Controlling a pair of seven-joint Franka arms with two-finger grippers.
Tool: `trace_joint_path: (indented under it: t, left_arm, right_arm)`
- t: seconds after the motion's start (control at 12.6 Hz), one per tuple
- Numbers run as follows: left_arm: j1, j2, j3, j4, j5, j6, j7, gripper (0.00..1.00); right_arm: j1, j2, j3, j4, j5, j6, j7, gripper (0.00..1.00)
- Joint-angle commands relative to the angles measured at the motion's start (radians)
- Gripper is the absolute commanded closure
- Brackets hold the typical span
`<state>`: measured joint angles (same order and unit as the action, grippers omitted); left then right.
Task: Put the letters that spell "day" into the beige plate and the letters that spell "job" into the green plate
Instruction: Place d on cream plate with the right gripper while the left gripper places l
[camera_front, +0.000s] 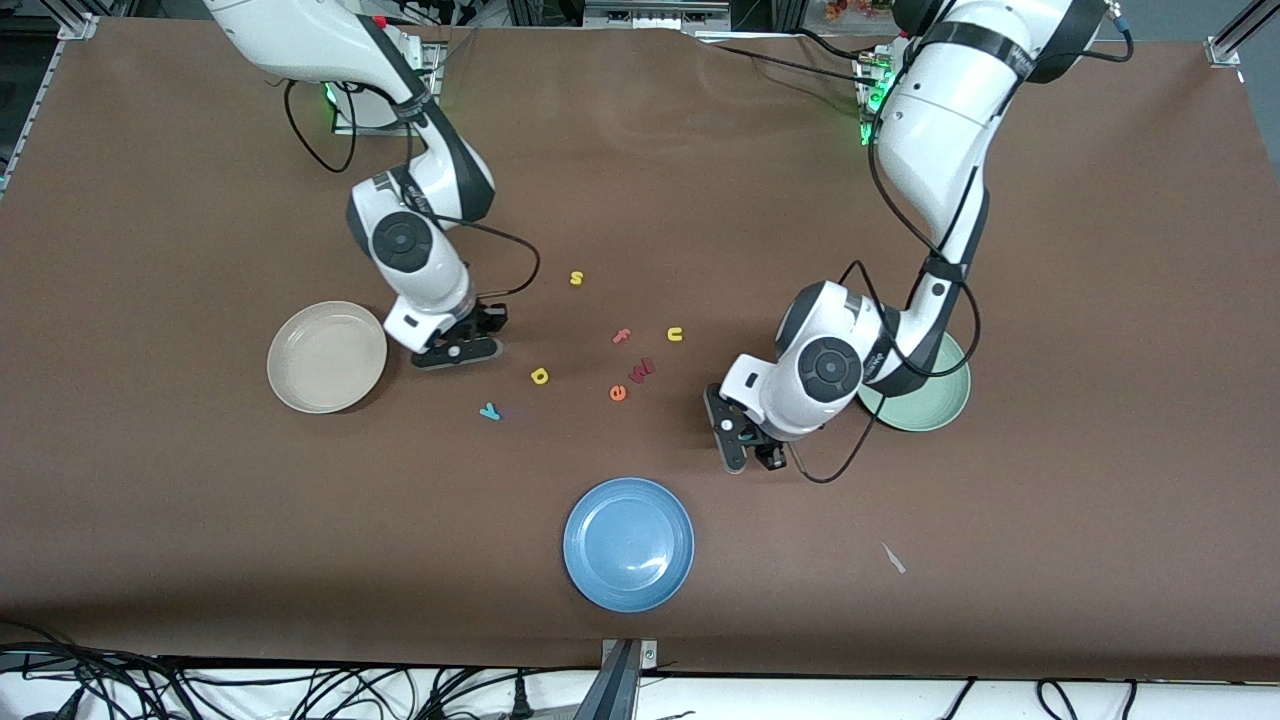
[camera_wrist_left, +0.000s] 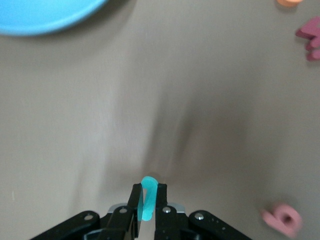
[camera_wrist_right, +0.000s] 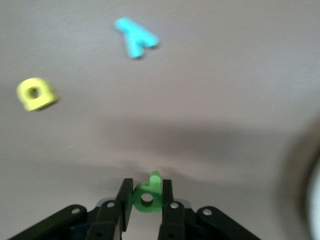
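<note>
The left gripper (camera_wrist_left: 148, 202) is pinching the teal j (camera_wrist_left: 148, 197) tight between its two fingers. In the front view this claw (camera_front: 748, 452) is hanging low over the brown table (camera_front: 1100, 300), near the green plate (camera_front: 945, 405), and the arm is covering part of that plate. A pink b (camera_wrist_left: 283, 220) is lying on the table just beside this claw.

The right gripper (camera_wrist_right: 146, 197) is squeezing the green d (camera_wrist_right: 147, 196) between its fingers. This claw (camera_front: 462, 345) is sitting low over the table right next to the beige plate (camera_front: 326, 357).

The yellow a (camera_front: 539, 376) and the teal y (camera_front: 489, 411) are lying on the table near each other, not far from the right claw. The y is nearer to the front camera than the a.

In the middle of the table, a yellow s (camera_front: 576, 278), a pink f (camera_front: 622, 336), a yellow u (camera_front: 675, 334), a dark red letter (camera_front: 641, 370) and an orange e (camera_front: 618, 393) are lying loose. A blue plate (camera_front: 628, 543) is sitting nearest to the front camera.
</note>
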<state>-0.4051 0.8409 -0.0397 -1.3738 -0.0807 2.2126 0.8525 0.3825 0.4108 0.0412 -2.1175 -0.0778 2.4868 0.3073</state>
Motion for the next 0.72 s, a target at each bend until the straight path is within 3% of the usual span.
trace_joint_path:
  t: [0.0,0.24,0.4,0.48,0.56,0.64]
  left_arm:
    - [0.064,-0.115,0.001,-0.031,-0.007,-0.204,-0.05,1.0]
    - [0.181,-0.184,0.0,-0.062,-0.005,-0.37,-0.053,1.0]
    - [0.219,-0.216,0.0,-0.131,0.001,-0.39,-0.056,1.0]
    - [0.224,-0.229,0.003,-0.171,0.004,-0.387,-0.064,1.0]
    - [0.224,-0.246,0.01,-0.212,0.015,-0.384,-0.107,1.0]
    - [0.223,-0.258,0.009,-0.247,0.066,-0.381,-0.168,1.0]
  right_arm:
    - [-0.002,-0.075,-0.096,-0.004,0.01,-0.104,-0.089,0.94]
    - [-0.004,-0.089,-0.231,-0.007,0.03,-0.141,-0.308,0.94]
    - [-0.008,-0.08,-0.276,-0.002,0.164,-0.178,-0.368,0.94]
    - [-0.017,-0.07,-0.28,-0.002,0.182,-0.18,-0.382,0.92]
    - [-0.037,-0.054,-0.279,0.001,0.185,-0.178,-0.393,0.7]
    - [-0.046,-0.05,-0.279,0.007,0.196,-0.178,-0.387,0.16]
